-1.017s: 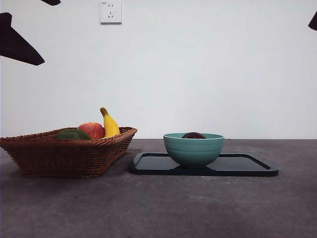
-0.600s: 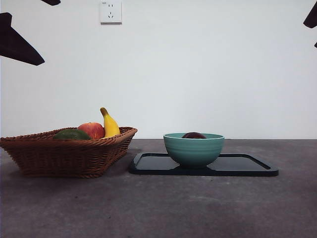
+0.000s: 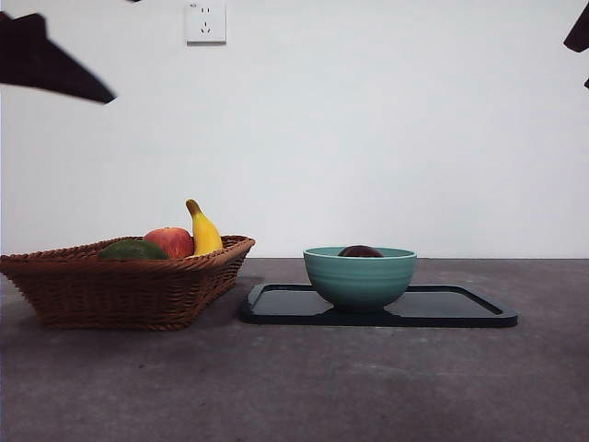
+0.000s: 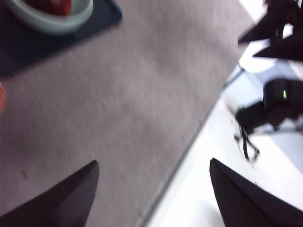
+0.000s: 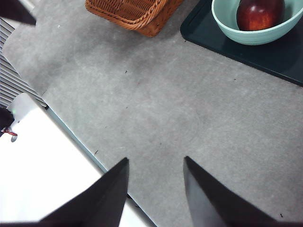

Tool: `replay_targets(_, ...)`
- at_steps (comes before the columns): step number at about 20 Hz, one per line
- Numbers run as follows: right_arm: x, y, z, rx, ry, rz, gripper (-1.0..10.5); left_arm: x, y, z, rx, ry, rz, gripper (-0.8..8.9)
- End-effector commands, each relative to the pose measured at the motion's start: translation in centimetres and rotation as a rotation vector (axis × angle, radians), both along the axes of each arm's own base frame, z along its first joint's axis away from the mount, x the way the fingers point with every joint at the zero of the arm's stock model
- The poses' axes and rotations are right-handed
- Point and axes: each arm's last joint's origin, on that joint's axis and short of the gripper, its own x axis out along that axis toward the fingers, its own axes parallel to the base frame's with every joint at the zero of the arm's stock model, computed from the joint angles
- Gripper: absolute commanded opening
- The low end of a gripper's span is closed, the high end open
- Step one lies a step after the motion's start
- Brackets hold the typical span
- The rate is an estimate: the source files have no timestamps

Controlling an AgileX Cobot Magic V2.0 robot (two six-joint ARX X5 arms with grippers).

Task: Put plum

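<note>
The dark plum point(image 3: 360, 250) lies inside the teal bowl point(image 3: 359, 278), which stands on the black tray point(image 3: 460, 310). From the right wrist view the plum point(image 5: 259, 13) looks maroon and sits in the bowl point(image 5: 246, 37) with nothing touching it. My left gripper point(image 4: 153, 161) is open and empty, high over bare table, and its view is blurred. It shows as a dark shape point(image 3: 55, 60) at the top left of the front view. Near the table's edge my right gripper point(image 5: 155, 159) hangs open and empty, seen only as a black tip point(image 3: 580, 32) at the top right.
A wicker basket point(image 3: 120, 287) stands left of the tray with a red apple point(image 3: 170, 242), a banana point(image 3: 204, 232) and a dark green fruit point(image 3: 133, 250). The table's edge point(image 5: 75, 137) runs close under the right gripper.
The left arm's dark shape has shifted up and to the right at the top left. The right arm's tip crept slightly further into the top right corner. Plum, bowl and basket are unmoved.
</note>
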Motion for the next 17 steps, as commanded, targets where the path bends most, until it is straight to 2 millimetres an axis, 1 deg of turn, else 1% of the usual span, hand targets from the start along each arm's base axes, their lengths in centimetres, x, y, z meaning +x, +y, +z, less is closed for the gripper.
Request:
replay_targets(1, 0.1, 0.1, 0.2, 0.005, -0.015, 0.010, 1.8, 0.7, -0.6, 1.4, -0.027, -0.035, 0.079, 3.75)
replay_targets(6, 0.1, 0.1, 0.2, 0.005, -0.016, 0.010, 1.8, 2.4, -1.8, 3.4, 0.000, -0.118, 0.174, 3.79)
replay_targets(11, 0.1, 0.1, 0.2, 0.005, -0.016, 0.010, 1.8, 5.3, -3.9, 6.0, 0.012, -0.152, 0.190, 3.79)
replay_targets(14, 0.1, 0.1, 0.2, 0.005, -0.016, 0.010, 1.8, 8.5, -6.5, 7.5, 0.009, -0.170, 0.176, 3.79)
replay_targets(17, 0.1, 0.1, 0.2, 0.005, -0.016, 0.010, 1.8, 11.6, -9.2, 7.4, 0.041, -0.175, 0.182, 3.79)
